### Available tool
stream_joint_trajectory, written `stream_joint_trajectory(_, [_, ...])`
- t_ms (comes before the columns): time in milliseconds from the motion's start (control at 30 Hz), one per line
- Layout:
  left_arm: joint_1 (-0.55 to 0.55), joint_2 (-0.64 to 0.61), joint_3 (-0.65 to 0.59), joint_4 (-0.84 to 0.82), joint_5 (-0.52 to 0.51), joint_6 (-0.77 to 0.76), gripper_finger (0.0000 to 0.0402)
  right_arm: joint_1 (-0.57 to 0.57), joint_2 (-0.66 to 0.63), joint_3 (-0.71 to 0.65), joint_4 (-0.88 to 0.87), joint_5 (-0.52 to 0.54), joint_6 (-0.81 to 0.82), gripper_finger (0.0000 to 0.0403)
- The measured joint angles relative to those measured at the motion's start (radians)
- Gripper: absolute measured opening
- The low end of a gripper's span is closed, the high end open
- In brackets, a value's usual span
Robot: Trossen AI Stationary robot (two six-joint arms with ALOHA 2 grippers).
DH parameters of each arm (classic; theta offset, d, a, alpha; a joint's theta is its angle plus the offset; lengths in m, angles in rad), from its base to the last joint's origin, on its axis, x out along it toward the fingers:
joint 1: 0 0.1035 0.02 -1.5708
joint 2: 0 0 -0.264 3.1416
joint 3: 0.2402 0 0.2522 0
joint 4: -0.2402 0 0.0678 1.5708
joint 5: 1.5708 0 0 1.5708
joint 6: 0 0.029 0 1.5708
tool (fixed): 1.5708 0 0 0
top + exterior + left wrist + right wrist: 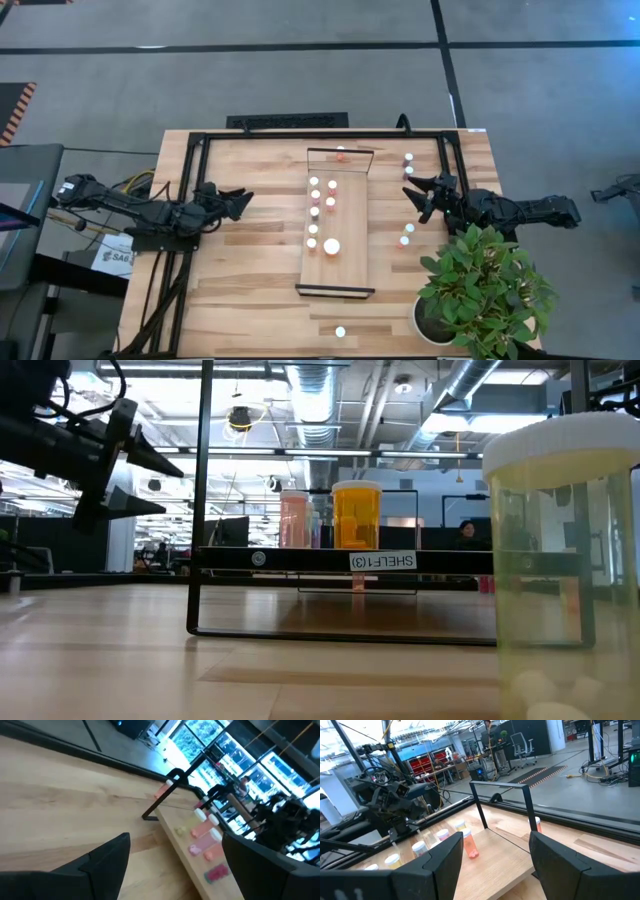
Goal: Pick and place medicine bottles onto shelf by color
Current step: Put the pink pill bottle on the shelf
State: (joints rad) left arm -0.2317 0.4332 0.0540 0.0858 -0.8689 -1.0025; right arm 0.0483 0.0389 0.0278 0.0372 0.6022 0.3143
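Presently catalogued: small cylindrical medicine bottles (314,182) with white round caps and pink, orange or yellowish translucent plastic bodies. Most stood upright in two short rows on the long pale wooden shelf (350,262) with dark end rails at the table's centre; one there bore a larger cap (331,245). Several more stood on the slatted wooden tabletop (250,290), right of the shelf and near its front edge.

Handling, as judged: light, rigid, smooth-sided, easily toppled; best pinched across the body just under the cap.

Left gripper (240,201): above the table left of the shelf, jaws parted, empty. Right gripper (420,195): right of the shelf, near the loose bottles, jaws apart, empty.
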Motion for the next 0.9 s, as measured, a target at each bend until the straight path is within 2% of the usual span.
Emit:
stream_joint_trajectory(167, [0.006,0.0,0.0,-0.009,-0.019,-0.008,0.0303,0.0,0.0,0.0,0.0,0.0,0.0,0.0251])
stream_joint_trajectory(467, [0.005,-0.001,0.0,-0.1,-0.026,0.075,0.0303,0.0,0.0,0.0,0.0,0.0,0.0,0.0251])
stream_joint_trajectory(567, [0.006,-0.001,0.0,-0.134,0.012,0.063,0.0303,0.0,0.0,0.0,0.0,0.0,0.0,0.0251])
stream_joint_trajectory(667, [0.005,-0.001,0.0,-0.136,0.13,-0.015,0.0303,0.0,0.0,0.0,0.0,0.0,0.0,0.0251])
stream_joint_trajectory(767, [0.005,-0.001,0.0,-0.103,0.241,-0.191,0.0303,0.0,0.0,0.0,0.0,0.0,0.0,0.0251])
stream_joint_trajectory(900, [0.005,-0.002,0.0,-0.124,0.274,-0.34,0.0303,0.0,0.0,0.0,0.0,0.0,0.0,0.0251])
